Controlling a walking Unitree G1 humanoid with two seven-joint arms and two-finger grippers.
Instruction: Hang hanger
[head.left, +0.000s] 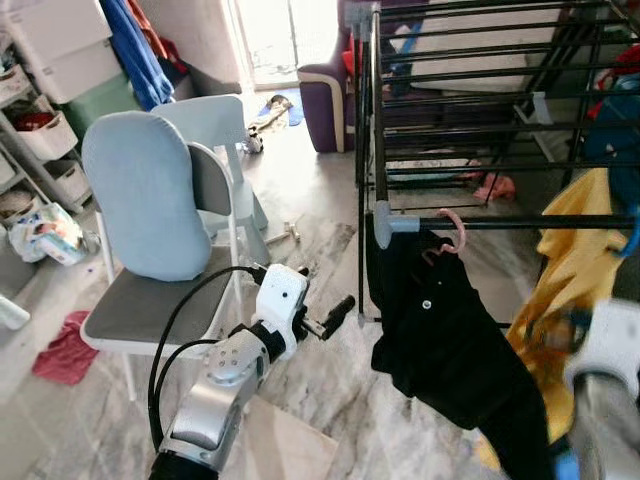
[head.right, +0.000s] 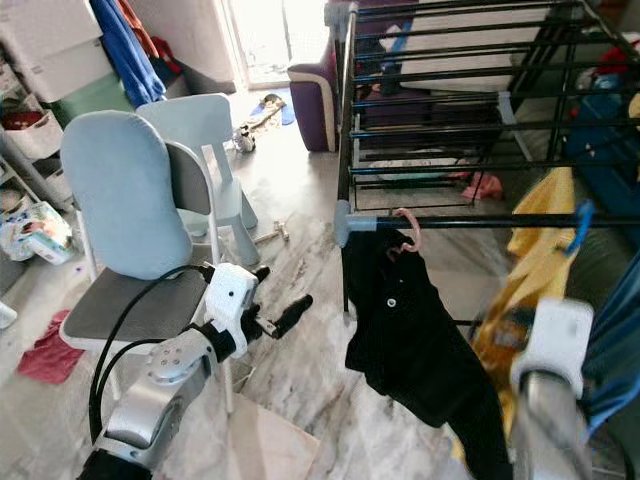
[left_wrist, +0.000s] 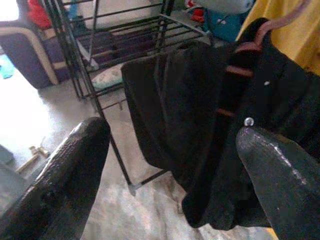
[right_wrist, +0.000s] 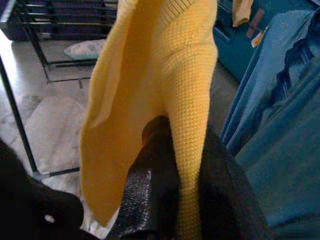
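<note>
Hanger (head.left: 452, 232) is hooked on the rack's (head.left: 372, 120) front rail, black shirt (head.left: 440, 330) draped from it, so that looks done. My left hand (head.left: 338, 312) is released, just beside the shirt; my right hand (right_wrist: 170, 195) is clenched on yellow cloth (right_wrist: 170, 85).

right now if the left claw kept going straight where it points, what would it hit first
Most likely the black garment hanging from the pink hanger on the drying rack; the open left claw faces it, though depth is unclear.

pink hanger (head.left: 452, 232), black garment (head.left: 450, 340)
</note>
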